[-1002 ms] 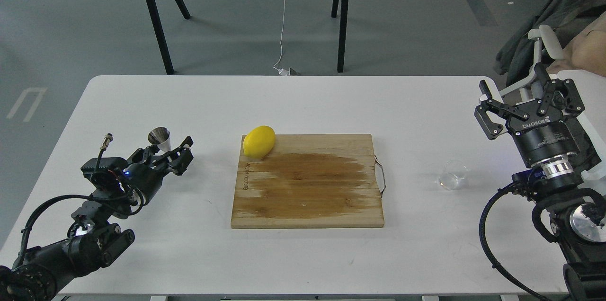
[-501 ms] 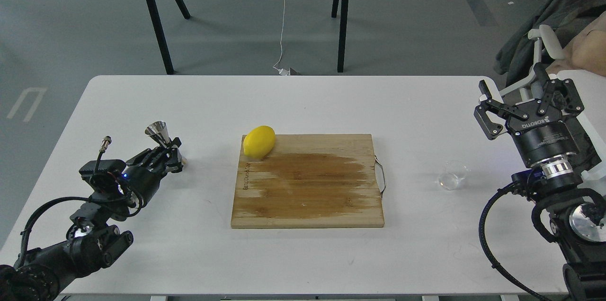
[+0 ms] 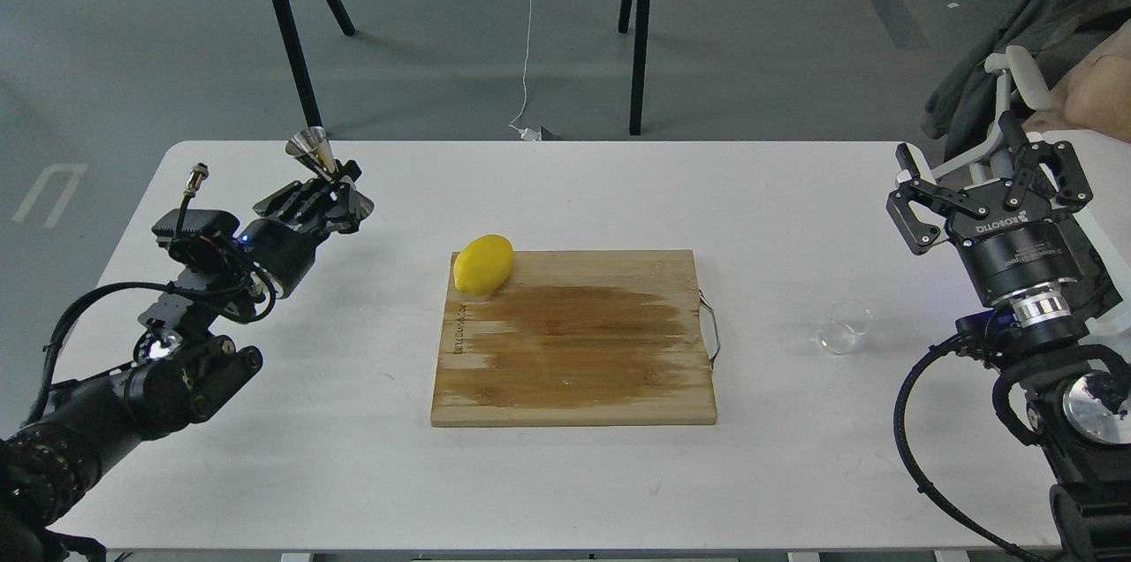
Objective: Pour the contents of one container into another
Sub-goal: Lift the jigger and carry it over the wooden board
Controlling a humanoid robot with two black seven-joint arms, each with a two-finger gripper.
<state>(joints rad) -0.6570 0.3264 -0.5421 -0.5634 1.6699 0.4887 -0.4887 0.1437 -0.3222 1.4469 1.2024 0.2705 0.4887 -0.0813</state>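
The shiny steel jigger (image 3: 312,148) is held up off the white table (image 3: 565,191) at the left, its upper cone showing above my left gripper (image 3: 338,182), which is shut on its waist. The small clear glass cup (image 3: 844,327) stands on the table to the right of the cutting board. My right gripper (image 3: 979,191) hovers open above and to the right of the cup, apart from it, with nothing between its fingers.
A wooden cutting board (image 3: 574,341) with a wet dark patch lies in the table's middle, a metal handle on its right edge. A yellow lemon (image 3: 483,263) rests on its far left corner. Black table legs (image 3: 292,32) stand on the floor behind.
My left gripper closed on the jigger and has lifted it up and away from the table. The right gripper has stayed where it was. The cup has not moved.
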